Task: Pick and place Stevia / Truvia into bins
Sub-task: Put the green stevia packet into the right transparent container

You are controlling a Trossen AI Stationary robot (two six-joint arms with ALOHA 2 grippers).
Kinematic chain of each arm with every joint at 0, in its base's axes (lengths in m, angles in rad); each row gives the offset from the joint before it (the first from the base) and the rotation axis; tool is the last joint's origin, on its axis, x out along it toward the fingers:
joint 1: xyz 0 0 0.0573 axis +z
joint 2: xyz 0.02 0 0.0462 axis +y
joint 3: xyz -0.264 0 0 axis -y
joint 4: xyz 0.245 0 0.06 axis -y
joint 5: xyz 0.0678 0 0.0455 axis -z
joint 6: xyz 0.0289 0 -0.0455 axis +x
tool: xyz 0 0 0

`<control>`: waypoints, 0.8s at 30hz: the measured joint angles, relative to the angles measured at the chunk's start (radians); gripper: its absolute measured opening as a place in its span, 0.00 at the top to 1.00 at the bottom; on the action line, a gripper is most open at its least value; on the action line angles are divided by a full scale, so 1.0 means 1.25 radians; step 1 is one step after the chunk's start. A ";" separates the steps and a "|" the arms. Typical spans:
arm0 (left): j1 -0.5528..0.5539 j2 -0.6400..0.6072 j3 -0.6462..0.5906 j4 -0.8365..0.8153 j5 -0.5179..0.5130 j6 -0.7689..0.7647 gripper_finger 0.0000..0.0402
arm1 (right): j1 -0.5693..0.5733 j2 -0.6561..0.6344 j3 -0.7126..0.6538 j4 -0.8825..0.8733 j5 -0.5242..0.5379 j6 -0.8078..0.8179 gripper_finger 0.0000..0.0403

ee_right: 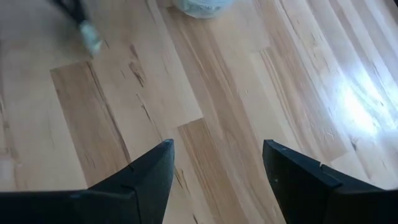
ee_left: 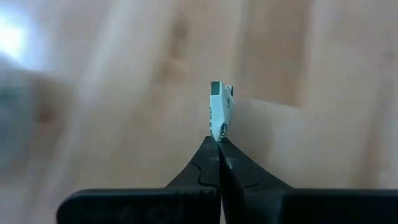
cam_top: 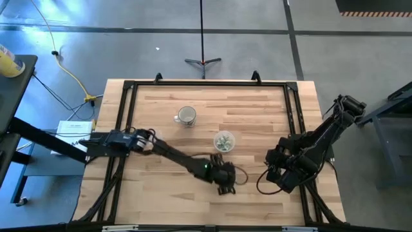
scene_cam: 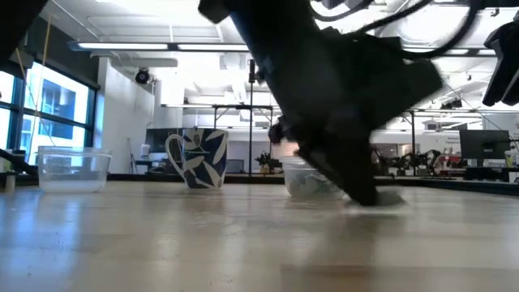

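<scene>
Left tool (ee_left: 219,142) pinched shut on one small green-and-white Stevia packet (ee_left: 221,109), blurred counter (ee_left: 124,93) behind, packet-filled clear cup (cam_top: 224,142) nearby, right tool (ee_right: 217,165) spread wide, empty.

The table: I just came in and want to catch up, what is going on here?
The left arm's tool is shut on a sweetener packet, pinched by one end, above the wooden table near its front. A clear cup already holding packets stands just beyond it, and a leaf-patterned mug sits farther back. A second clear cup shows in the low view. The right arm's tool waits open and empty at the right.
</scene>
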 joint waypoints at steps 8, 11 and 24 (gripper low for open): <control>0.056 -0.176 0.005 -0.213 -0.102 0.083 0.93 | -0.006 -0.002 0.000 -0.005 0.026 0.015 0.41; 0.116 -0.167 -0.002 -0.189 -0.029 0.175 0.93 | -0.023 -0.002 0.000 -0.002 0.033 0.004 0.41; 0.271 -0.140 0.005 -0.197 0.103 0.292 0.93 | -0.032 -0.002 0.001 0.001 -0.001 -0.008 0.41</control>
